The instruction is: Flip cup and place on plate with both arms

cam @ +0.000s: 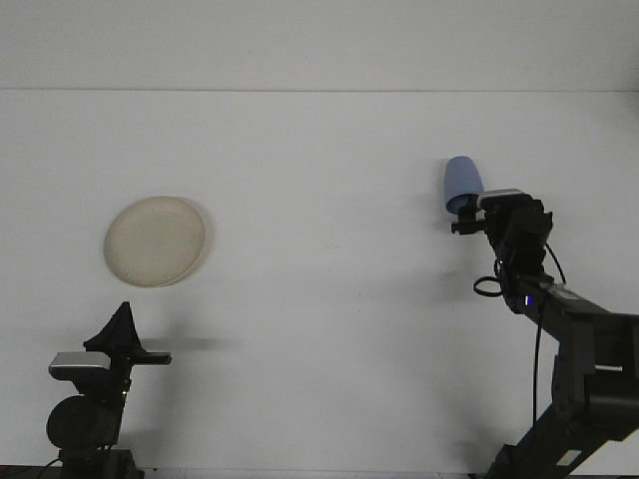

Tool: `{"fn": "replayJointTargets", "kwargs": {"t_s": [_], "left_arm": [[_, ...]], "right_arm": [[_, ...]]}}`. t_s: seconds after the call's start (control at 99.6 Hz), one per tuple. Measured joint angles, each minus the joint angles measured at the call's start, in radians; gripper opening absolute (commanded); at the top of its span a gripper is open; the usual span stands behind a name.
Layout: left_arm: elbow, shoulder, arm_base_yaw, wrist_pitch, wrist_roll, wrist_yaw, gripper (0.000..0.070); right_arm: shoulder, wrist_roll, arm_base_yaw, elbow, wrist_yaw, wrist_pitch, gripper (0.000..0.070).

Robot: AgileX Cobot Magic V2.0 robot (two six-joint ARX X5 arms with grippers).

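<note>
Slippage is the main worry here: the right pincer [465, 212] sits right at the lower rim of the blue cup [463, 183], and whether its fingers are spread around that rim or already pinching it cannot be told from the front view. If the grip takes only the thin edge of the mouth, the cup could tip away or roll off across the counter [329, 299] when the arm lifts. A push instead of a clean closure would likely shove the light cup further from the pincer, out toward the far side.

The cup is a plain pale-blue tumbler, tapered, apparently lying with its closed base pointing away from the right pincer and its open mouth toward it, touching or nearly touching the fingertips. It looks smooth, so probably slick.

The cream plate [156, 240] lies well apart from the right pincer, far off to its left, and just ahead of the left pincer [123, 324], which is parked low with its fingers pressed together. Any long carry would add a further chance of a drop.
</note>
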Motion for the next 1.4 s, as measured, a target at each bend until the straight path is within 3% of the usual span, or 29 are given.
{"fn": "replayJointTargets", "kwargs": {"t_s": [0.11,0.201,0.321,0.391,0.723,0.984,1.164,1.265,1.395], "left_arm": [[0.000,0.000,0.000,0.000,0.000,0.000,0.0012],[0.000,0.000,0.000,0.000,0.000,0.000,0.0012],[0.000,0.000,0.000,0.000,0.000,0.000,0.0012],[0.000,0.000,0.000,0.000,0.000,0.000,0.0012],[0.000,0.000,0.000,0.000,0.000,0.000,0.0012],[0.000,0.000,0.000,0.000,0.000,0.000,0.0012],[0.000,0.000,0.000,0.000,0.000,0.000,0.0012],[0.000,0.000,0.000,0.000,0.000,0.000,0.0012],[0.000,0.000,0.000,0.000,0.000,0.000,0.0012]], "right_arm": [[0.135,-0.031,-0.005,0.117,0.000,-0.001,0.0490],[0.224,-0.037,-0.005,0.193,-0.002,-0.003,0.0302],[0.256,-0.038,-0.009,0.240,-0.033,-0.003,0.0147],[0.256,-0.038,-0.010,0.251,-0.050,0.000,0.0000],[0.196,0.035,-0.009,0.262,-0.095,-0.056,0.0000],[-0.086,0.145,-0.010,0.262,-0.147,-0.341,0.0000],[-0.291,0.257,-0.002,0.262,-0.315,-0.608,0.0000],[-0.385,0.290,0.017,0.262,-0.415,-0.742,0.0000],[-0.478,0.306,0.076,0.262,-0.488,-0.894,0.0000]]}}
